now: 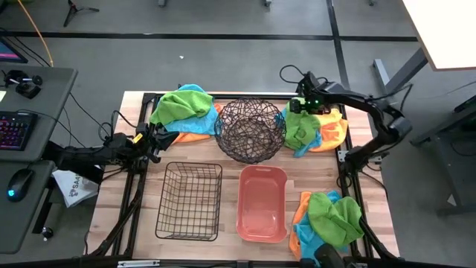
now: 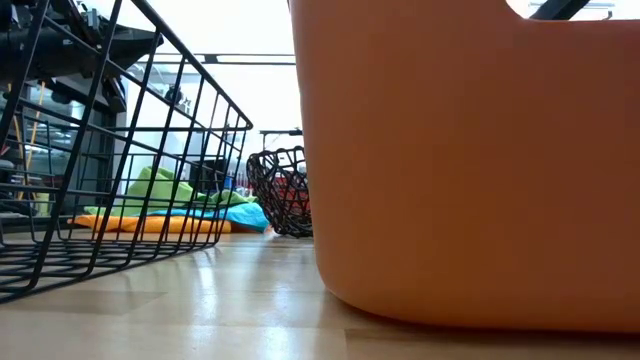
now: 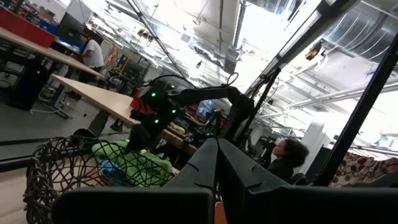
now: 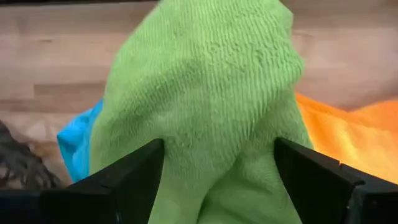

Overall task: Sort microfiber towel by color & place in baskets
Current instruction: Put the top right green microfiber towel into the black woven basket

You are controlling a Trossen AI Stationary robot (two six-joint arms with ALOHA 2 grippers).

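Note:
Three heaps of green, blue and orange towels lie on the table: far left [image 1: 182, 112], far right [image 1: 316, 130] and near right [image 1: 331, 219]. Between them stand the round wire bowl [image 1: 251, 128], the black wire basket [image 1: 190, 201] and the salmon tub [image 1: 262, 202]. My right gripper [image 1: 301, 108] hangs over the far right heap and is closing on its green towel [image 4: 205, 81]. My left gripper [image 1: 152, 138] is shut and holds nothing, beside the far left heap. My right gripper [image 4: 219, 146] has a bunched-up fold of the green towel [image 4: 199, 180] between its two open fingers [image 4: 130, 177], coming from above and pointing down. The rest of the towel spreads out below over the blue cloth [image 4: 78, 146] and orange cloth [image 4: 348, 124]; whether it is lifted clear cannot be told.
The wire bowl stands close to the right gripper's left side. In the low view the tub [image 2: 470, 160] and the black basket [image 2: 100, 150] fill the near side, with the bowl [image 2: 285, 190] and far left heap [image 2: 170, 205] behind. A desk with keyboard and mouse stands left of the table.

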